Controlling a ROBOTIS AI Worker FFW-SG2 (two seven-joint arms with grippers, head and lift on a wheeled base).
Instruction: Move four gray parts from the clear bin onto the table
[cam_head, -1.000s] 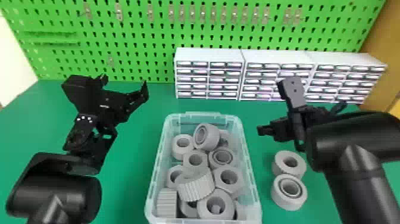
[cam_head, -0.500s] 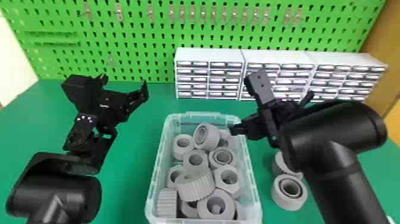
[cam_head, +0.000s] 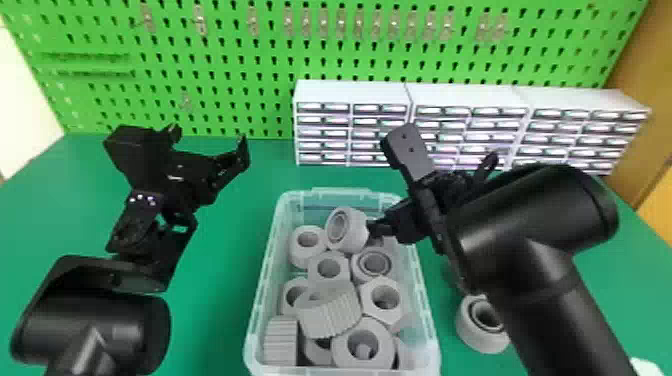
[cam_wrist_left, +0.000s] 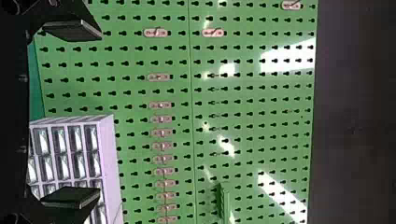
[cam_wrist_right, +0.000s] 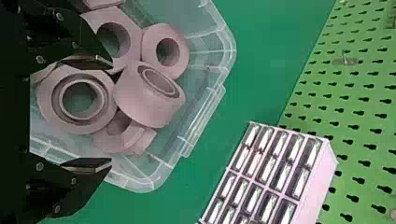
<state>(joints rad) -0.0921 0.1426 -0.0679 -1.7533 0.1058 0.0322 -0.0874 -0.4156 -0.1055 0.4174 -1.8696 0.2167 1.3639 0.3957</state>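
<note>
gray parts (cam_head: 331, 312) lie heaped in the clear bin (cam_head: 340, 199). my right gripper (cam_wrist_right: 106, 113), nearer than my left (cam_head: 210, 141), is by the bin's right rim, fingers spread, holding nothing; contact i can't tell. toward the bin's middle, a tilted ring (cam_head: 354, 232) points its hole leftward.

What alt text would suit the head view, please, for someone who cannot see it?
A clear plastic bin of thick gray rings sits on a green tabletop, the robot's open black right end effector over its right rim. Another gray ring lies right of the bin; the open black left end effector is to the left.
</note>
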